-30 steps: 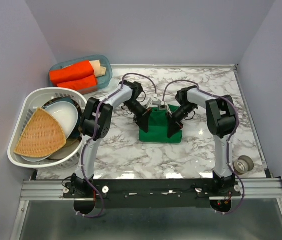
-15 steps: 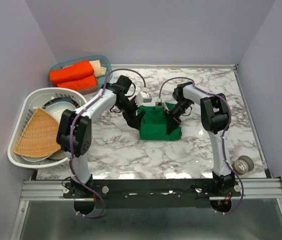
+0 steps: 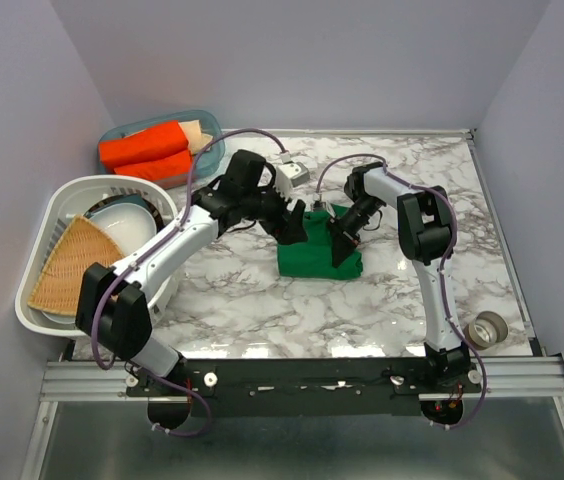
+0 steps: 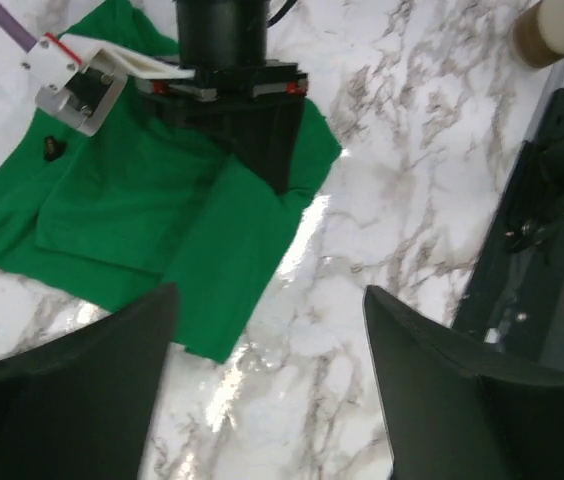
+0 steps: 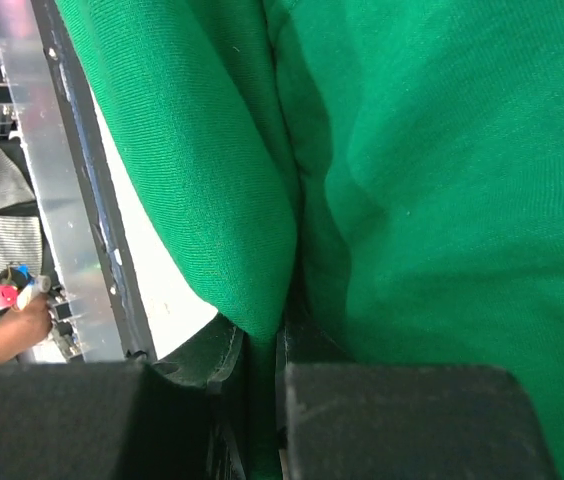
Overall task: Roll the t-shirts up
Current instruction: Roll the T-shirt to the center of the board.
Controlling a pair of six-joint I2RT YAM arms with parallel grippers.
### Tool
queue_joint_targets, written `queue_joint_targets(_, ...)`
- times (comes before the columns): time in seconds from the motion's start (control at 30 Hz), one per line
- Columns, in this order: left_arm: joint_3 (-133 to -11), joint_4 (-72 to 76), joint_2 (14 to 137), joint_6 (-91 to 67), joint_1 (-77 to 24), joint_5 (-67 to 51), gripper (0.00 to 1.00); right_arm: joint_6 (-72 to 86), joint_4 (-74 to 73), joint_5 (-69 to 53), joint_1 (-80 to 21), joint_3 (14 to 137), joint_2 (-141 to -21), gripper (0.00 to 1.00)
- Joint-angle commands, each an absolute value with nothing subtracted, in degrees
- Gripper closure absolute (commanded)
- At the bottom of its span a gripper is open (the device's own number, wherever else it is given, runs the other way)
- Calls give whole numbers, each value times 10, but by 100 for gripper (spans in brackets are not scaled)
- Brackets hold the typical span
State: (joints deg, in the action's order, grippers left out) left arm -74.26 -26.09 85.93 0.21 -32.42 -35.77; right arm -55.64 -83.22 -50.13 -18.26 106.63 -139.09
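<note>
My left gripper [image 4: 267, 300] hangs with jaws spread wide and empty at the 10 o'clock edge of the green t-shirt [image 3: 314, 262]; right gripper [image 5: 267, 345] is pinched on its fabric at about 4 to 5 o'clock; the shirt lies mid-table; orange-red rolls [image 3: 145, 150] sit in the bin [image 3: 212, 148] at the table's 10 o'clock.

jaws of the left gripper [image 3: 288, 227] now spread wide, let go of the green t-shirt [image 3: 312, 262], lifted clear

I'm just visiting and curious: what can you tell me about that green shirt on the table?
The green shirt is plain, soft knit cloth, folded into a loose, rumpled bundle lying on the marble table. The right gripper pinches a fold at its right side; the left gripper hovers open above its left side.
</note>
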Motion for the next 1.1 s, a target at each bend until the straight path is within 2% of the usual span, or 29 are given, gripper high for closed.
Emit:
queue_joint_targets(0.0, -732, -295, 868, 190, -382, -290, 27, -554, -874, -452, -182, 1078, -1423, 84)
queue_joint_targets(0.03, -693, -274, 863, 230, -406, -238, 28, -550, -874, -453, -182, 1080, -1425, 83)
queue_joint_targets(0.07, -672, -259, 850, 304, -409, -235, 27, -546, -874, -453, -181, 1084, -1427, 83)
queue_joint_targets(0.13, -616, -222, 840, 359, -409, -243, 19, -539, -874, -454, -182, 1086, -1432, 83)
queue_joint_targets(0.27, -561, -198, 829, 436, -415, -282, 18, -538, -874, -457, -182, 1087, -1433, 83)
queue_joint_targets(0.47, -549, -166, 857, 456, -425, -255, 18, -550, -874, -462, -182, 1078, -1426, 83)
queue_joint_targets(1.07, -590, -197, 1001, 504, -435, -184, 18, -540, -875, -462, -182, 1085, -1433, 81)
